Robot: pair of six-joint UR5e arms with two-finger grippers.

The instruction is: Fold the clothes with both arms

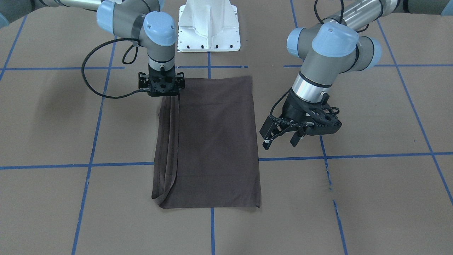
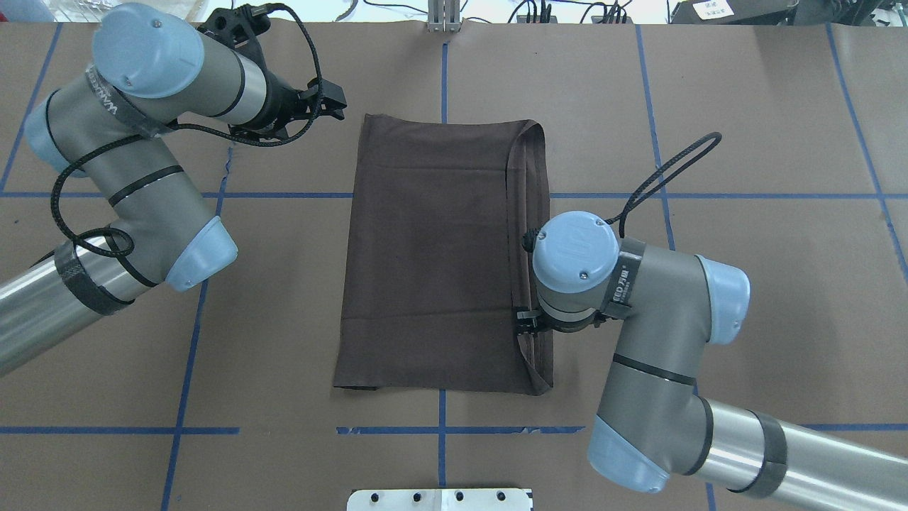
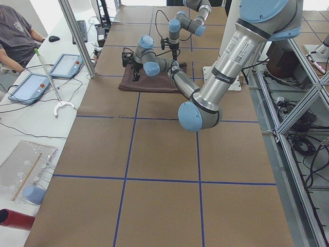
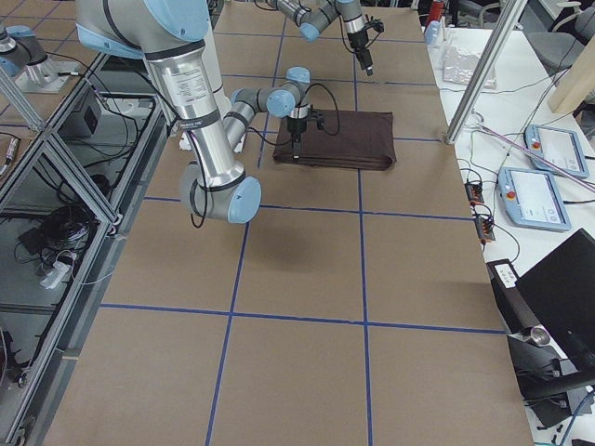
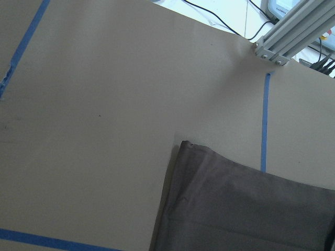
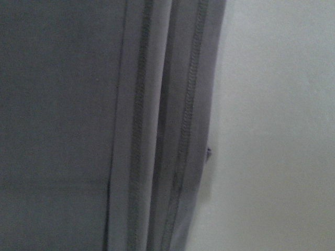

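Note:
The dark brown T-shirt lies flat on the table, folded into a long rectangle. Its collar, lettering and tags are hidden. Layered hems run along the edge on the robot's right side. My right gripper points straight down over that edge near the corner closest to the robot. Its fingers are open. My left gripper is open and empty. It hovers just off the shirt's opposite side, near the far corner. That corner shows in the left wrist view.
The white pedestal base stands at the robot's side of the table. Blue tape lines grid the brown tabletop. An aluminium post stands beyond the far edge. An operator and tablets are at a side bench.

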